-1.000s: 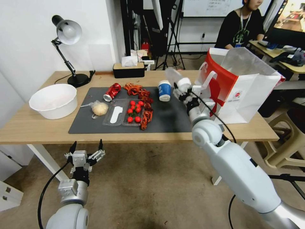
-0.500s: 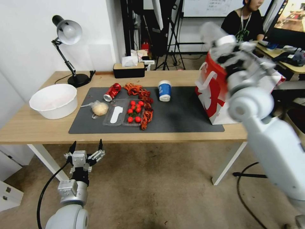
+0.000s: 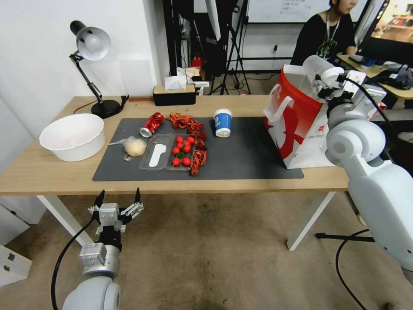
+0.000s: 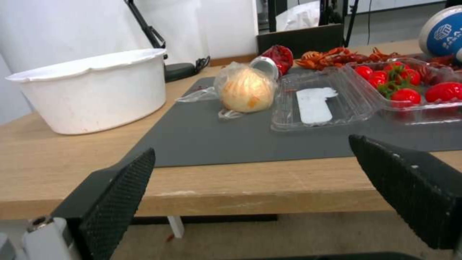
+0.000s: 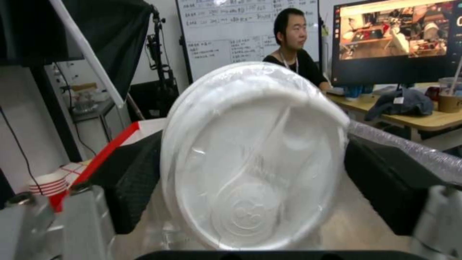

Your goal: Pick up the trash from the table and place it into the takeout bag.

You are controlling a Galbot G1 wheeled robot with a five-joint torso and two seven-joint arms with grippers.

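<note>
From the head view, the right gripper is releasing the clear plastic lidded cup over the takeout bag, upper right of the frame. Left wrist view: the left gripper idles, jaws apart. Right wrist view: the pads are opening at the cup's sides; I'm letting it go over the bag.

You get bright, even room light, soft shadows under the desk, bowed head-view edges, and glare on the near-lens cup lid.

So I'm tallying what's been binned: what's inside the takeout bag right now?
Its inside is hidden behind the takeout bag's walls. The right pincer is releasing the clear plastic cup over the open top, not dropped in. The left pincer hangs open just in front of the table edge.
</note>
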